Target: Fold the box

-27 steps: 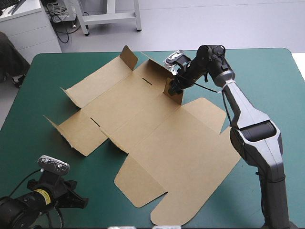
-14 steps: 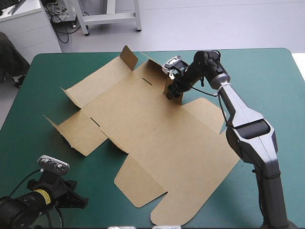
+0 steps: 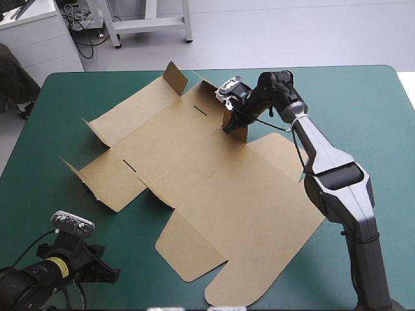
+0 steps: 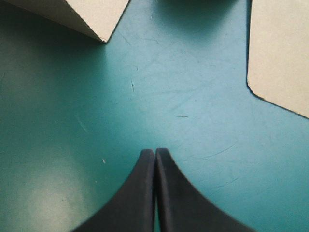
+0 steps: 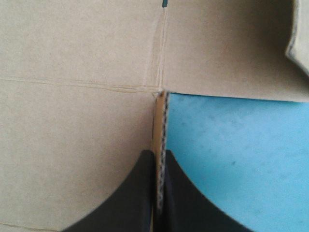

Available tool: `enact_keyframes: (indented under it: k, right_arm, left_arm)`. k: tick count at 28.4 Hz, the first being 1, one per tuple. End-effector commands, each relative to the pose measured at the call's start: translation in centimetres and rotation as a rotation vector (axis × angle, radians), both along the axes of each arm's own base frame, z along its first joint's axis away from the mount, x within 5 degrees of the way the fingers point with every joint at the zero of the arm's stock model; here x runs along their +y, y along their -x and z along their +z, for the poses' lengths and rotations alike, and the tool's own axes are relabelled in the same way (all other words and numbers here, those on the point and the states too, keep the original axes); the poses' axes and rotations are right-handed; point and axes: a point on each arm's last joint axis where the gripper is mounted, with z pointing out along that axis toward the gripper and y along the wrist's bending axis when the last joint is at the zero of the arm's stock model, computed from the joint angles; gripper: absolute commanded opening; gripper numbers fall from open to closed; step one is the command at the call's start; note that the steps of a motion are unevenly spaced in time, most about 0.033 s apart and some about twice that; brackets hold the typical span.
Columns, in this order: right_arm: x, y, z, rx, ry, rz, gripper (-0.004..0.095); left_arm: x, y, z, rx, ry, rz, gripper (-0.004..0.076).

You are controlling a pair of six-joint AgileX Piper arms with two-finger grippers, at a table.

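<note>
The brown box (image 3: 194, 175) lies as a cut sheet, mostly flat, across the middle of the teal-green table. Small flaps stand up at its far corner (image 3: 174, 76) and along its left side (image 3: 72, 167). My right gripper (image 3: 232, 123) is at the sheet's far right side, shut on a short upright flap (image 3: 237, 131). In the right wrist view the black fingers (image 5: 145, 193) pinch that flap's corrugated edge (image 5: 161, 125). My left gripper (image 3: 107, 275) hovers near the table's front left corner, shut and holding nothing (image 4: 155, 152). Two box corners (image 4: 91, 14) show ahead of it.
The table's far edge (image 3: 214, 70) runs close behind the box's rear flaps. My right arm (image 3: 337, 175) stretches over the sheet's right lobe. The teal-green cover (image 4: 183, 87) lies under the left gripper, between the box's corners.
My right gripper has shifted slightly left and shut on the upright flap; earlier its fingers stood open around it. The left arm has not moved.
</note>
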Motion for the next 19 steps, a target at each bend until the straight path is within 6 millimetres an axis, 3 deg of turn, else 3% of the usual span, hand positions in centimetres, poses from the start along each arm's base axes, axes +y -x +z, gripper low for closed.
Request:
enact_keyframes:
  k: [1,5,9,16,19]
  right_arm:
    - [-0.3,0.7,4.5,-0.12,-0.041,0.001,-0.0023]
    - [-0.6,0.6,4.5,-0.154,0.019,0.034,-0.0023]
    - [-0.8,0.9,5.1,-0.219,0.086,0.176,-0.0023]
    - [-0.5,1.8,7.7,-0.369,0.115,0.397,-0.0023]
    - [-0.1,2.4,10.0,-0.425,0.062,0.434,-0.0023]
  left_arm:
    - [-0.2,-0.4,1.0,-0.055,0.031,0.002,-0.0032]
    - [-0.2,-0.4,1.0,-0.055,0.031,0.002,-0.0032]
    - [-0.2,-0.4,1.0,-0.055,0.031,0.002,-0.0032]
    - [-0.2,-0.4,1.0,-0.055,0.031,0.002,-0.0032]
    - [-0.2,-0.4,1.0,-0.055,0.031,0.002,-0.0032]
